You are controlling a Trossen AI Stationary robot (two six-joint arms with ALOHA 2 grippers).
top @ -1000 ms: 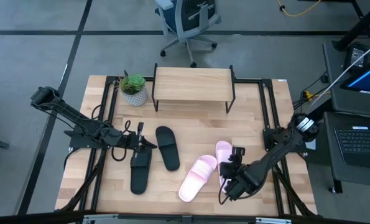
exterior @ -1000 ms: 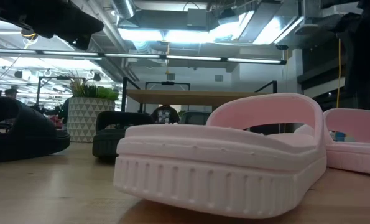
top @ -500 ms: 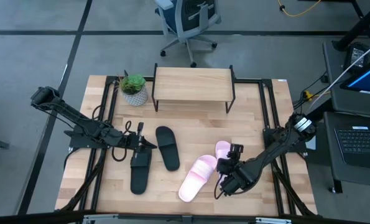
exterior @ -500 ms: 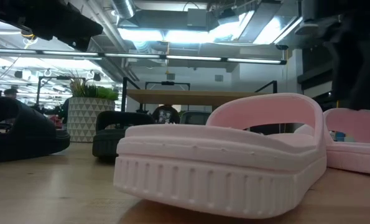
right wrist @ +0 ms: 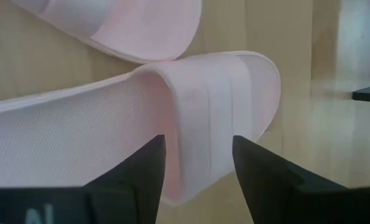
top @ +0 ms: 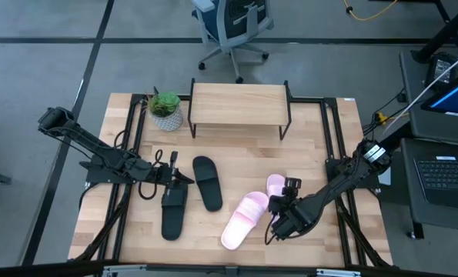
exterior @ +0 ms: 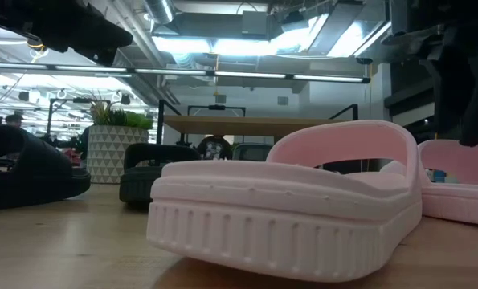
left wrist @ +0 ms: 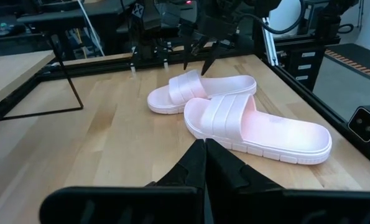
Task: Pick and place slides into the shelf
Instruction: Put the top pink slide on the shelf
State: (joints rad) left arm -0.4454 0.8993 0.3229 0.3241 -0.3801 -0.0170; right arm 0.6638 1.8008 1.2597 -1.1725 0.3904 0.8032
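Note:
Two black slides lie soles down at the table's left: one (top: 172, 209) just nearer than my left gripper (top: 181, 178), the other (top: 206, 183) to its right. My left gripper is shut and hangs above the table (exterior: 70, 32), touching nothing. Two pink slides lie at the right, one (top: 244, 219) nearer the front and one (top: 275, 185) farther right. My right gripper (right wrist: 197, 171) is open above the farther-right pink slide, with a finger on either side of its strap (right wrist: 203, 118), apart from it. The shelf (top: 240, 103) stands on its legs at the far edge.
A potted plant (top: 165, 111) stands left of the shelf. Black rails (top: 132, 131) run along the table's left and right sides. Bare wood (top: 236, 154) lies between the shelf and the slides. An office chair (top: 232, 27) stands on the floor beyond the table.
My right gripper has moved a little toward the table's left edge and come down over the farther-right pink slide; in the low view it has dropped into the picture from the top right. The slides and my left arm have kept still.

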